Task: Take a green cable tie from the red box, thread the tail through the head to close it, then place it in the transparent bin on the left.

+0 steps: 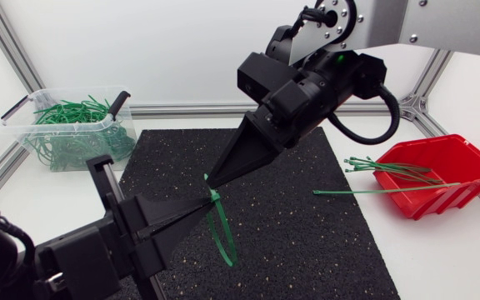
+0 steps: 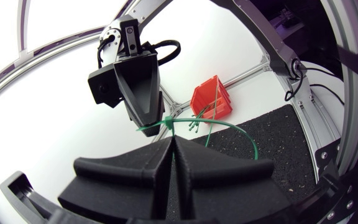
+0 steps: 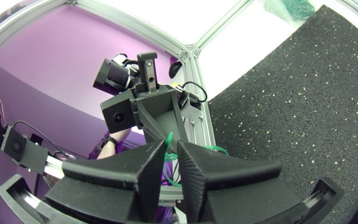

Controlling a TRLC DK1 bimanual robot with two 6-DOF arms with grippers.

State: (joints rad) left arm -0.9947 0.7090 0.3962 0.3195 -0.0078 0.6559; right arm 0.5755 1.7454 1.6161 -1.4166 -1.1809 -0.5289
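Looking down, head view: the left gripper [image 1: 200, 204], coming in from the lower left, and the right gripper [image 1: 212, 177], coming down from the upper right, meet almost tip to tip above the black mat [image 1: 323, 225].
Task's thing: the green cable tie [image 1: 223, 237] is held in the air between the two tips, and its loop hangs below them.
Left gripper's hold: the fingers are pressed together on the tie, apparently near its head.
Right gripper's hold: the fingers pinch a short green end just above the left tips.
Red box: the red box [image 1: 452, 196] sits at the right, well apart, with spare ties [image 1: 390, 171] poking over its rim.
Transparent bin: the transparent bin [image 1: 25, 133] sits at the far left and already holds many green ties.
Left wrist view: the tie [image 2: 229, 123] leaves this gripper's closed tips and sweeps out in a wide open arc. The arc's breadth is hard to judge from above. The right gripper's tip is just beside the tie, with the red box beyond.
Right wrist view: only this view shows a green strip running up through the narrow slit between this gripper's fingers. The left gripper faces it just ahead. The bin is hardly in view.
Unclear: the tie's head is too small to tell whether the tail has passed through it.
Step in hand (judgement): closing the loop.
Doing it well: hold the head steady with the left gripper and draw the tail straight along the slot with the right, without twisting. The right should then let go before the left carries the tie to the bin.
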